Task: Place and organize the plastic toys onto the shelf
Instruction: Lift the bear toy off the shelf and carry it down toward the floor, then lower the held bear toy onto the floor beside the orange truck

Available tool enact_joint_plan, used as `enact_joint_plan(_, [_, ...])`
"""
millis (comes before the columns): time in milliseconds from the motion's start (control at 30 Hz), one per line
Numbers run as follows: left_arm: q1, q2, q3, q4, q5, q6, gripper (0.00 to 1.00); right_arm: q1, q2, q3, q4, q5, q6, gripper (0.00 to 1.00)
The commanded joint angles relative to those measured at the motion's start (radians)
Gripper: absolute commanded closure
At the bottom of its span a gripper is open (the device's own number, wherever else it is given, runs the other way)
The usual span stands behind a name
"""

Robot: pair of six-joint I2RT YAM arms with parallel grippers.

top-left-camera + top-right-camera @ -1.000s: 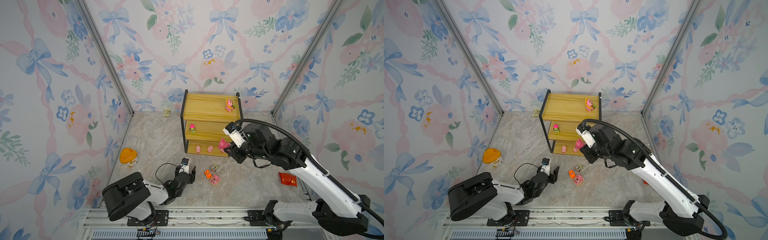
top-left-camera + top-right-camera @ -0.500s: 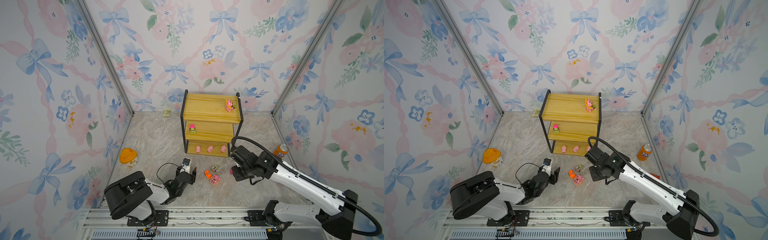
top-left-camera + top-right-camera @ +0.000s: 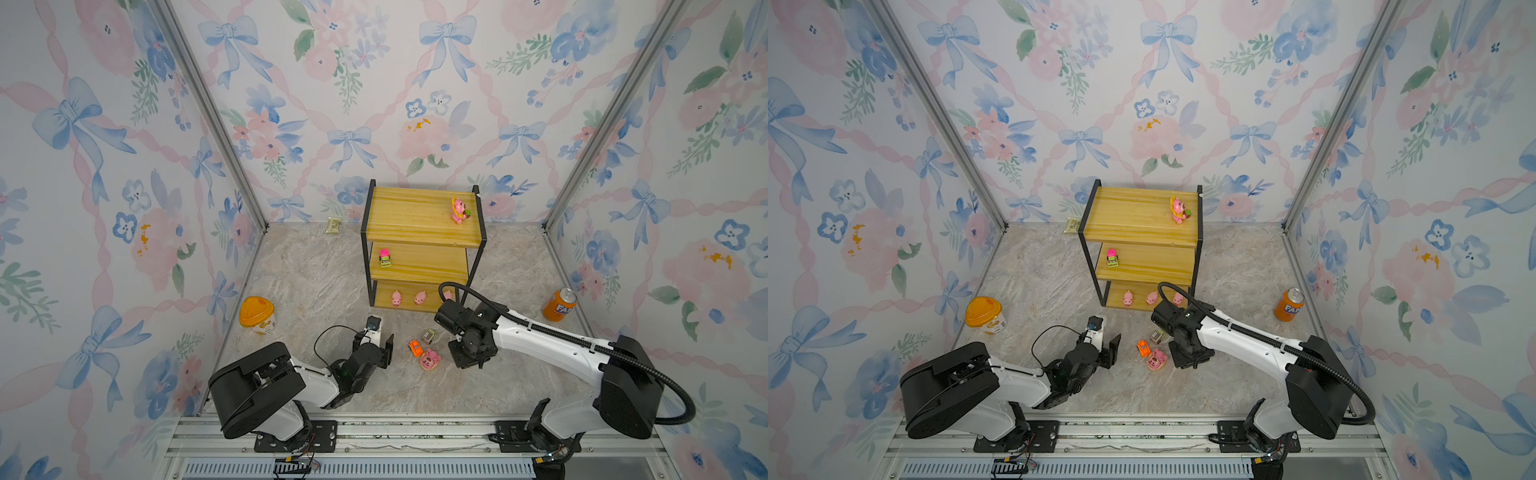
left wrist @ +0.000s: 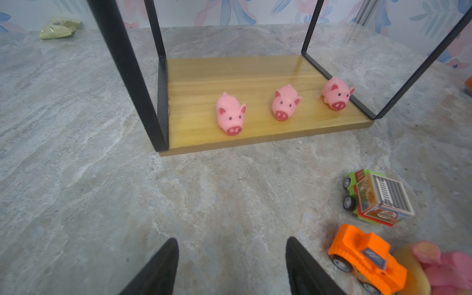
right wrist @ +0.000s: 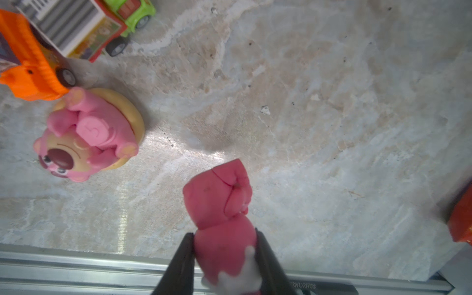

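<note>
Right wrist view: dark pink figurine (image 5: 219, 196) in grip of right hand (image 5: 223, 237)

We see white shells and bulky black joint housings on both arms, the left arm (image 3: 316, 380) at seven o'clock with a thin black cable loop (image 3: 315, 345), the right arm (image 3: 548, 340) at five o'clock with a ribbed black hose (image 3: 689, 399).

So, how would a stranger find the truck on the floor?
Find the yellow shelf by the back wall. On the floor before it, beside an orange car, is the truck. It alone has a green cab and striped box.
</note>
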Motion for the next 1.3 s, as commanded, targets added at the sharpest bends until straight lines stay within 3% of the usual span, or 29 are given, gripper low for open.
enact_joint_plan(0, [0.008, 0.006, 0.001, 0.000, 0.004, -0.001, 0.32, 0.015, 0.053, 0.005, 0.015, -0.010, -0.003, 0.71])
enact_joint_plan(367, [0.008, 0.005, 0.002, 0.001, -0.002, -0.005, 0.33, 0.023, 0.141, 0.017, 0.023, -0.023, -0.039, 0.66])
enact_joint_plan(633, [0.008, 0.019, 0.011, -0.001, 0.005, -0.003, 0.32, 0.023, 0.136, 0.021, 0.023, -0.001, -0.047, 0.46])
enact_joint_plan(867, [0.008, 0.023, 0.014, 0.000, 0.008, -0.006, 0.33, 0.023, 0.085, 0.010, 0.022, 0.001, -0.049, 0.35])
enact_joint_plan(1267, [0.008, 0.021, 0.014, -0.001, 0.015, -0.005, 0.33, 0.140, -0.018, -0.094, 0.005, -0.030, 0.053, 0.32])
